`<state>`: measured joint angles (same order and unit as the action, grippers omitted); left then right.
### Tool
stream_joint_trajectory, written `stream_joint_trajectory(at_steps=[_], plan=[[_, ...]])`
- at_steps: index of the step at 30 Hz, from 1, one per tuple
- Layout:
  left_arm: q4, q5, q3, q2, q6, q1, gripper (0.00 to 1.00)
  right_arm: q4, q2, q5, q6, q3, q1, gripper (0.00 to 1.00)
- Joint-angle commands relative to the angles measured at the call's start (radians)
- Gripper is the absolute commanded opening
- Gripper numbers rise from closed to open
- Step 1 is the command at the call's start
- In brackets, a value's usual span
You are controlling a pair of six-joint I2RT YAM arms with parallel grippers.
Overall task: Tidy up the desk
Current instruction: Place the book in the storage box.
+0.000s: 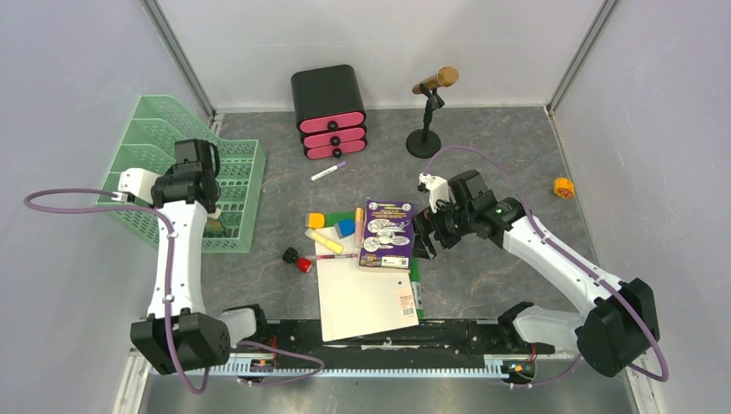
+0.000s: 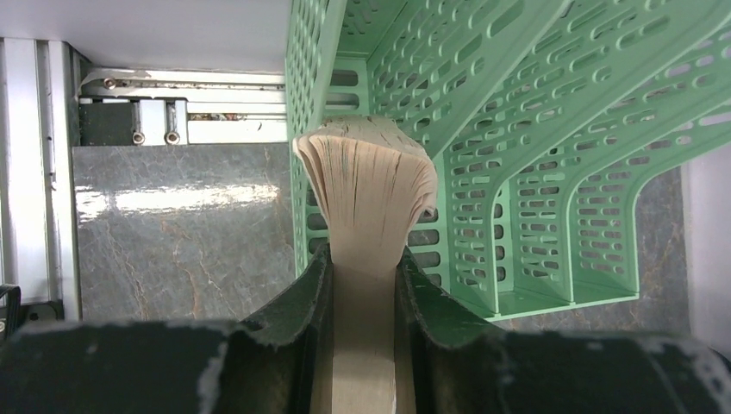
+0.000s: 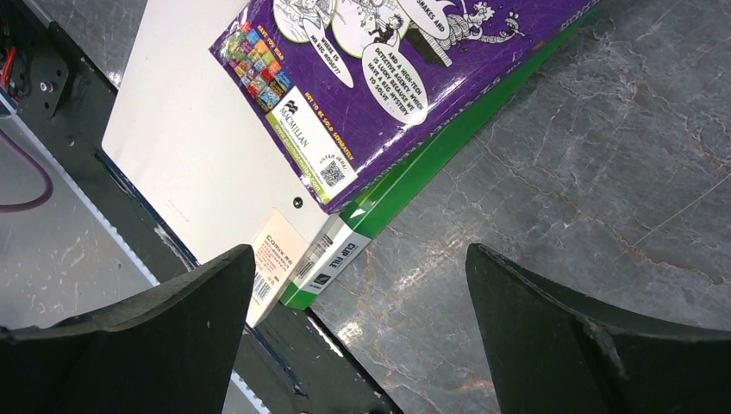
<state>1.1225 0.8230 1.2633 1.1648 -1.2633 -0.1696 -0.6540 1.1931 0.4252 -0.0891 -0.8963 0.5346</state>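
The desk (image 1: 500,155) is a dark-grey marbled surface. My left gripper (image 1: 211,220) is shut on a thick book with tan page edges (image 2: 366,181), held at the front of the mint-green tiered tray (image 1: 237,172). The pages fan out above the fingers (image 2: 297,293). My right gripper (image 1: 428,237) stands wide open and empty, low over the desk beside the right edge of a purple book (image 1: 387,233). That book lies on a green clip file (image 3: 431,164) and a white folder (image 1: 362,297).
A black drawer box with pink fronts (image 1: 329,108) and a microphone on a stand (image 1: 425,129) stand at the back. A marker (image 1: 328,171), coloured blocks and a highlighter (image 1: 323,240), and a red-and-black piece (image 1: 297,259) lie mid-desk. An orange roll (image 1: 563,187) sits far right.
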Motion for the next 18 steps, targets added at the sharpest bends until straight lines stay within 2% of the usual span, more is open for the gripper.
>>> stream_joint_trajectory(at_steps=[1,10,11,14,18], plan=[[-0.045,0.02,0.012,0.02,-0.071,-0.025,0.02,0.002,0.005,0.017,-0.004,-0.028,-0.001,0.98],[-0.029,-0.041,0.007,0.044,0.014,-0.102,0.02,-0.017,0.025,0.059,0.012,-0.034,-0.001,0.98],[-0.03,-0.044,0.004,0.045,0.016,-0.108,0.03,-0.02,0.027,0.057,0.016,-0.036,-0.001,0.98],[-0.024,-0.052,-0.002,0.042,0.017,-0.122,0.16,-0.022,0.027,0.051,0.021,-0.035,-0.001,0.98],[-0.034,-0.053,-0.017,0.029,0.016,-0.131,0.19,-0.026,0.025,0.053,0.025,-0.029,-0.001,0.98]])
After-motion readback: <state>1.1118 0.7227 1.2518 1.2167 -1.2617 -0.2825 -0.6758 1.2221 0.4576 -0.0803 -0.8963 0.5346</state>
